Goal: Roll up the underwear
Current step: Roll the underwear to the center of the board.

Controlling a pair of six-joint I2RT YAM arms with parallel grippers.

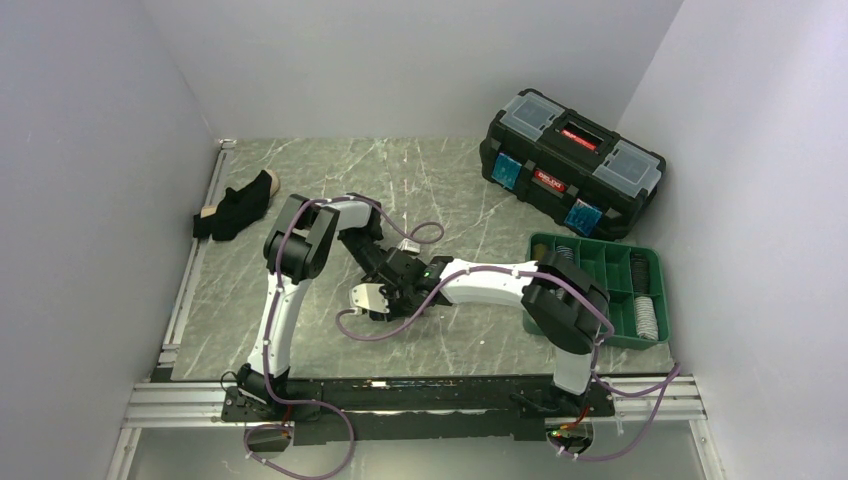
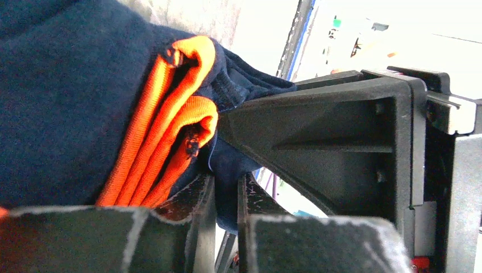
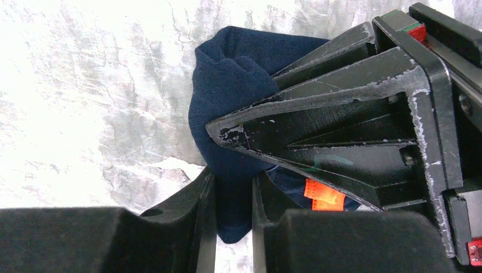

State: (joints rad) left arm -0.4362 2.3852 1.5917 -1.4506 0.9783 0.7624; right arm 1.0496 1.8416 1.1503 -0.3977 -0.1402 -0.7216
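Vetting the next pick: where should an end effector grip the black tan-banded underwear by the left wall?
Probably pinch the black underwear at its bunched middle, from above, fingers across its narrow width: it lies as a long diagonal heap, and the left wall crowds a side approach.

R gripper (image 3: 227, 162) pinched on bunched dark navy underwear (image 3: 227, 74), cloth hanging btwn its fingers, orange patch (image 3: 323, 194) peeking out, grey marbled table (image 3: 85, 85) underneath.

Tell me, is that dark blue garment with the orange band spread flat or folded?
Folded: the navy underwear is bunched, its orange waistband doubled in layers, cloth pinched in the left gripper.
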